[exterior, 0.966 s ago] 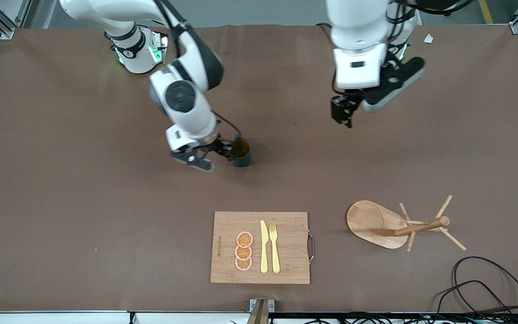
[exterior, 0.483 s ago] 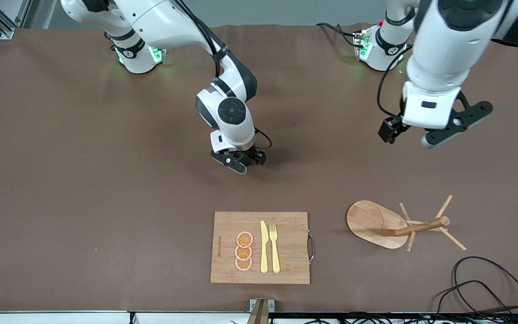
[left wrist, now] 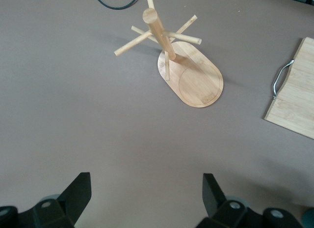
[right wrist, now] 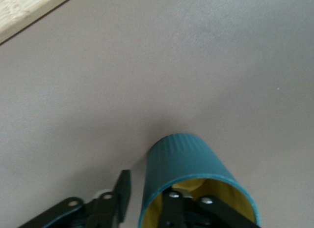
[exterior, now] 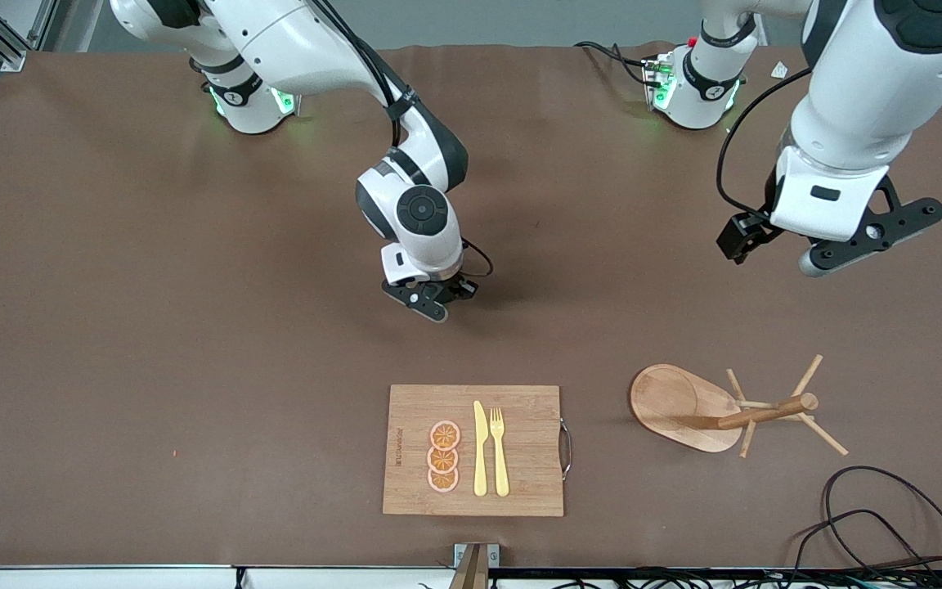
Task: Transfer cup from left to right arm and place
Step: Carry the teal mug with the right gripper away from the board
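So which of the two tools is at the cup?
The right tool, at the teal cup's rim; the left tool hangs open and empty over the table.

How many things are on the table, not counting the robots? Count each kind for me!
Cup: 1, with the right hand closing on its rim
Cutting board: 1
Orange slices: 3
Knife: 1
Fork: 1
Wooden peg rack: 1
Total: 8
The left hand is open and holds nothing, up over the table.

text: faint burnt mark | on: cutting board [exterior: 405, 491] | legible: no
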Robot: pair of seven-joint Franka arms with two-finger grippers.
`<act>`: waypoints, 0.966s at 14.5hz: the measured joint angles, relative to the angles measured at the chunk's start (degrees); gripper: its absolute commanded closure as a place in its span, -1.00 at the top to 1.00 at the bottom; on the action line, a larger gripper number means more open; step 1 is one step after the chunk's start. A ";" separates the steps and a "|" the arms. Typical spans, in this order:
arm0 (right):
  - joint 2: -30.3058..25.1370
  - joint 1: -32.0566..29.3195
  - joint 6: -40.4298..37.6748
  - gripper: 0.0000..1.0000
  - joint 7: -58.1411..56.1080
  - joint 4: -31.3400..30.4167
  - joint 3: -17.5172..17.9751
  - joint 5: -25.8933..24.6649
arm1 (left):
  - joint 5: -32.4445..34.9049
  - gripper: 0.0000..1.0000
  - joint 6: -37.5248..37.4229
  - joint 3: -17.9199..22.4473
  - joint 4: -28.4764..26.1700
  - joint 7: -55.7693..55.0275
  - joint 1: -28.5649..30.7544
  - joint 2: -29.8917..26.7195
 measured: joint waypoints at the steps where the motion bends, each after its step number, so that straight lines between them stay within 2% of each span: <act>1: -0.01 -0.41 -1.13 -0.99 -1.65 0.21 -0.14 -0.02 | -0.20 1.00 0.00 -0.01 0.01 1.50 0.55 -0.01; 4: -0.97 -3.33 -5.23 -0.99 -9.44 1.07 -0.76 -0.12 | -1.44 1.00 0.00 -0.06 0.26 6.83 2.50 -0.07; 6: -3.07 -7.65 -8.08 -0.99 -17.43 1.60 -1.18 -0.22 | -3.52 1.00 -0.01 0.47 0.52 10.91 3.32 -0.42; 11: -7.51 -24.10 -9.84 -0.99 -45.76 1.69 -1.61 -0.34 | -7.24 1.00 -0.20 8.22 0.06 27.36 3.63 -2.66; 14: -6.73 -33.03 -4.15 -0.99 -58.95 1.16 -1.59 -0.96 | -7.52 1.00 0.27 11.28 -3.38 35.66 4.12 -4.90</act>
